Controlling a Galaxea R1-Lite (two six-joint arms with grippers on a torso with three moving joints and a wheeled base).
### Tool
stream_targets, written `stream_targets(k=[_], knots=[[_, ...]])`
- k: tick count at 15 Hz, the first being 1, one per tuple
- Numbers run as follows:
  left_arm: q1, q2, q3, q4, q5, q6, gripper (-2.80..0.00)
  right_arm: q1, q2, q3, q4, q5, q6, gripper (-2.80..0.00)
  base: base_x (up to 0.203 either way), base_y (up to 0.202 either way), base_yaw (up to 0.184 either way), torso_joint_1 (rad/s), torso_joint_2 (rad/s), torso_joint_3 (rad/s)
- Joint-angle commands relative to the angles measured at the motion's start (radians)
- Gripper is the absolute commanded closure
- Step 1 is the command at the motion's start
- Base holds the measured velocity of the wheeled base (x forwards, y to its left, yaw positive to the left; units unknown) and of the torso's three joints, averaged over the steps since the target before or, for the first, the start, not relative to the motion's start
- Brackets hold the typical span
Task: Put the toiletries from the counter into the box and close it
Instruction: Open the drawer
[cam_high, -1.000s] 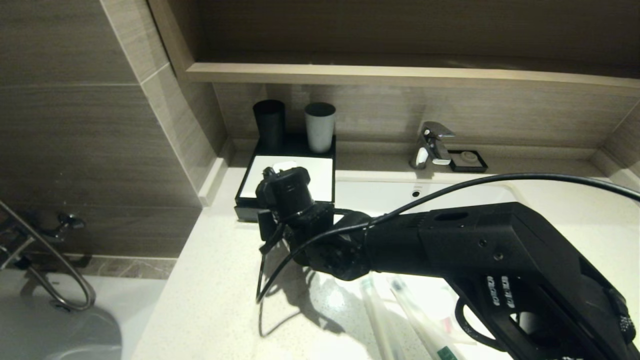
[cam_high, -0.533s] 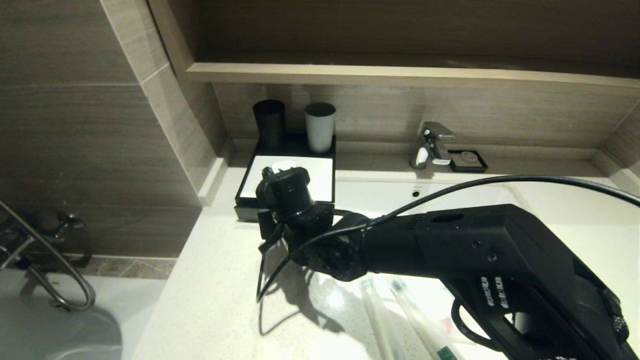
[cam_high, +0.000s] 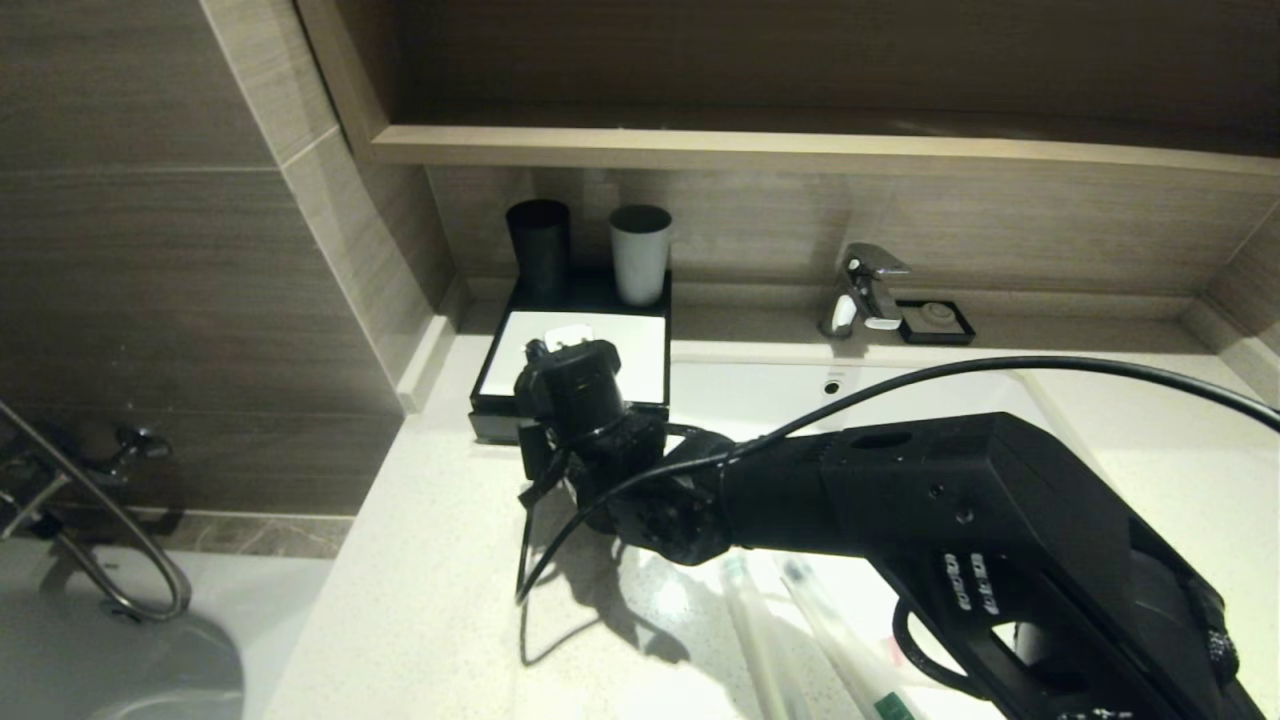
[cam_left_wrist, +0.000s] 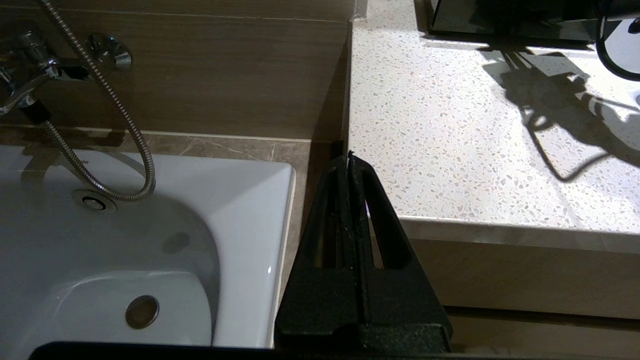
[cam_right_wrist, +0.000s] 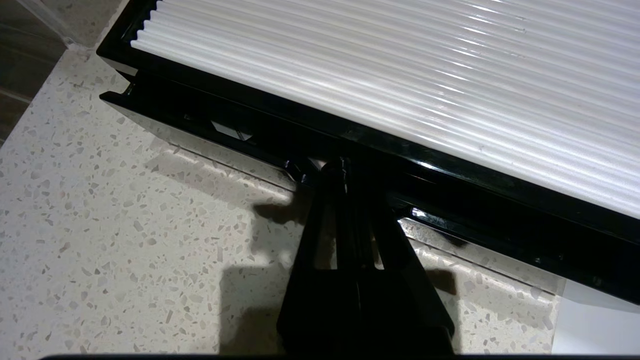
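Note:
The box (cam_high: 580, 350) is black with a white ribbed top and stands at the counter's back left; it also shows in the right wrist view (cam_right_wrist: 400, 75). Its black lower part (cam_right_wrist: 200, 125) sticks out a little from under the top. My right arm (cam_high: 900, 500) reaches to the box front. My right gripper (cam_right_wrist: 342, 165) is shut, its tips against that black front edge, holding nothing. Clear-wrapped toothbrushes (cam_high: 760, 640) lie on the counter under the arm. My left gripper (cam_left_wrist: 348, 157) is shut and empty, parked off the counter's left edge.
A black cup (cam_high: 538, 245) and a grey cup (cam_high: 640, 250) stand behind the box. The faucet (cam_high: 865, 285), a soap dish (cam_high: 935, 320) and the sink basin (cam_high: 850, 385) lie to the right. The bathtub (cam_left_wrist: 100, 250) and shower hose (cam_left_wrist: 100, 125) are left of the counter.
My right forearm has shifted a little to the left and lower. Its wrist stays at the front of the box. The left arm has not moved.

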Motion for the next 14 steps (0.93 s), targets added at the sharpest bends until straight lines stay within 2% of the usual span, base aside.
stream_targets(k=[1, 14], knots=[[0.0, 0.0, 0.0, 0.0, 0.0, 0.0, 0.0, -0.001, 0.002, 0.0, -0.001, -0.003, 0.001, 0.0, 0.0, 0.0, 0.0, 0.0, 0.0, 0.0], [0.0, 0.0, 0.0, 0.0, 0.0, 0.0, 0.0, -0.014, 0.012, -0.006, -0.01, -0.006, -0.014, 0.0, 0.0, 0.0, 0.0, 0.0, 0.0, 0.0]])
